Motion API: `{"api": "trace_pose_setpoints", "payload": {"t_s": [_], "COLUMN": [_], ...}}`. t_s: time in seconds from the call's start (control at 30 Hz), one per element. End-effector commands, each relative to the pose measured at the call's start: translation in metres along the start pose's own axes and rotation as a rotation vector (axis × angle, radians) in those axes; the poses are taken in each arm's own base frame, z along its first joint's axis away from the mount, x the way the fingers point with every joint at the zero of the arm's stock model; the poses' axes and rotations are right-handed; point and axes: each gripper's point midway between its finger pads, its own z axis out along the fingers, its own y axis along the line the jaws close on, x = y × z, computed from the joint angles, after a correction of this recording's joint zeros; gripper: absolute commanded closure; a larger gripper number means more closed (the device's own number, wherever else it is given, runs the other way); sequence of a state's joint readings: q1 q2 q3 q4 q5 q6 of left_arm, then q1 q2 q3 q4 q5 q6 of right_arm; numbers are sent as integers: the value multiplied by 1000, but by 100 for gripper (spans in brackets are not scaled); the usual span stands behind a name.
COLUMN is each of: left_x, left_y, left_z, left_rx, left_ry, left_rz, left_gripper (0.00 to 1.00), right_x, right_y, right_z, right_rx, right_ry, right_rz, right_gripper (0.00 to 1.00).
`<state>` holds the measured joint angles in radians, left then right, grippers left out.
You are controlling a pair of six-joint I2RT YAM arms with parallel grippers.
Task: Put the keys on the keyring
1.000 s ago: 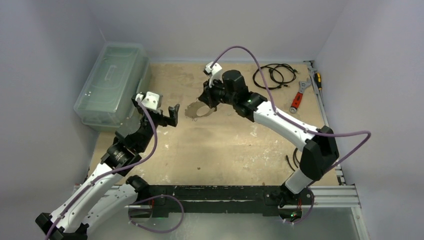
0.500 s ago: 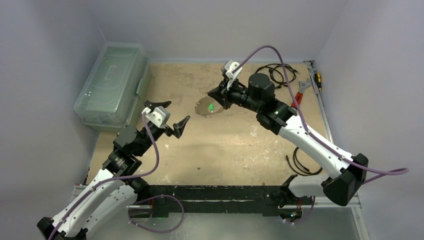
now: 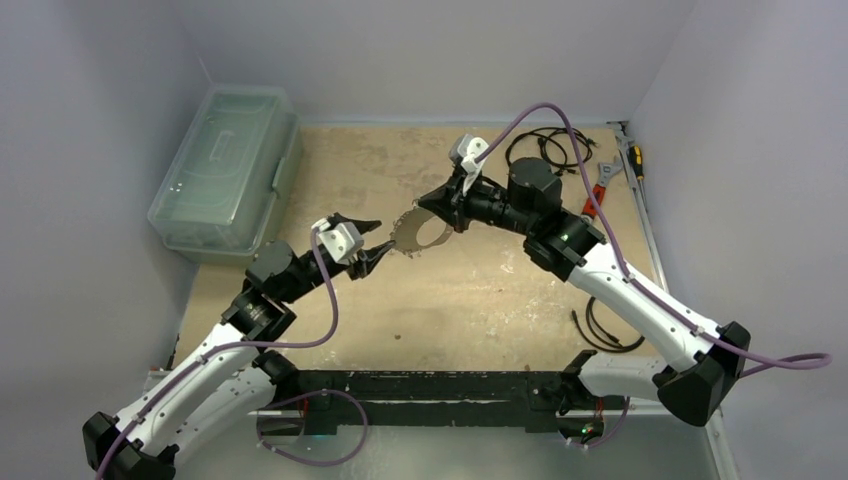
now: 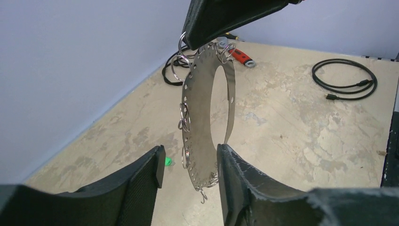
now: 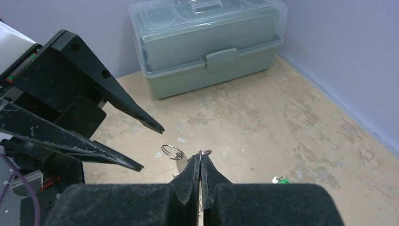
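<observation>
Your right gripper (image 5: 200,160) clamps shut on the keyring's (image 4: 197,127) top edge, holding it upright off the table; your left gripper (image 4: 190,157) is just short of its bottom edge, jaws half-open.

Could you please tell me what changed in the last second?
The right gripper, fingers shut on the flat silvery metal keyring, has lifted it upright off the table. The left gripper moved forward to it, fingers narrowing just short of its lower rim. The translucent green toolbox stayed put.
</observation>
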<state>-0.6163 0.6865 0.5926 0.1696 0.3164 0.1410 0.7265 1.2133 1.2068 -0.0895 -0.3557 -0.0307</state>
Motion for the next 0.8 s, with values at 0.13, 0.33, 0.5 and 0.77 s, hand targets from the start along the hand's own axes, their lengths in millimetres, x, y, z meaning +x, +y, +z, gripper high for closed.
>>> {"api": "trace_pose_setpoints", "payload": {"t_s": [0.13,0.33,0.5,0.77], "left_x": [-26,-24,-21,-20], "left_y": [-4,-7,-9,-10], "left_z": [4,8,11,12], "left_rx": [44,60,78,81], "left_ry": [-87,-83,-76,-72], "left_rz": [12,-4,-10,-14], "left_gripper": [60,66,75,89], "right_x": [-22,-23,-24,-21], "right_y": [16,21,24,27], "right_z": [-9,-9,-8,-6], "right_rx": [-69,-99,-115,-127], "right_ry": [-84,-90,-98,-92], "right_rz": [-54,-56,-58,-56], "right_gripper": [100,100,100,100]}}
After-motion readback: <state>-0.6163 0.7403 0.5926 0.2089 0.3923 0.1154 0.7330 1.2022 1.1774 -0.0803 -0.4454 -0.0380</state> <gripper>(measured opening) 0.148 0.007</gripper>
